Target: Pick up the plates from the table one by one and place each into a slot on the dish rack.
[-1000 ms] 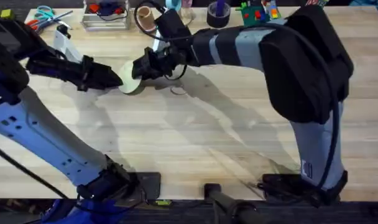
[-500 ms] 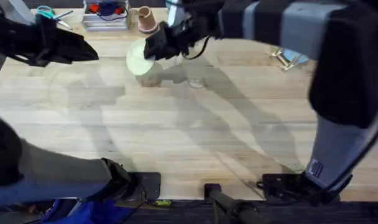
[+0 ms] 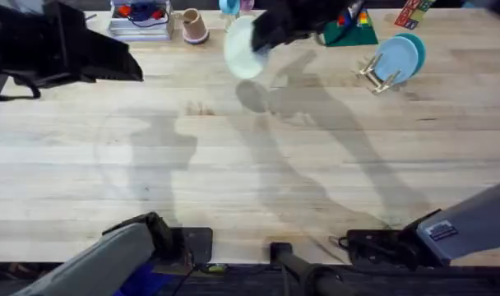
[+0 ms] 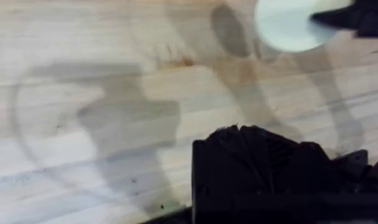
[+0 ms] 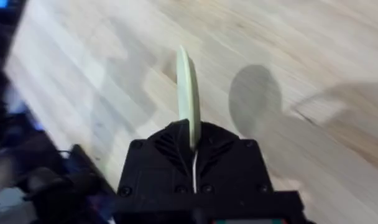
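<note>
Spanning the whole scene, the table [image 3: 250, 181] — light planks, carrying shadows of both arms. Standing at the far right part of it, the dish rack [image 3: 380, 76], already holding light blue plates [image 3: 400, 56] upright between the pegs. Hanging above the far middle of the table, the pale yellow-green plate [image 3: 243, 47], lifted clear and casting a round shadow on the wood below. Clamping this plate by its edge, the right gripper [image 3: 270, 31]; in the right wrist view, gripping it on edge, the thin rim pointing away from the fingers. Lying well to the right of the held plate, the rack — so probably calling for a sideways carry with the plate kept upright. Waiting far on the left side, the left gripper [image 3: 122, 66], holding nothing; closed.
</note>
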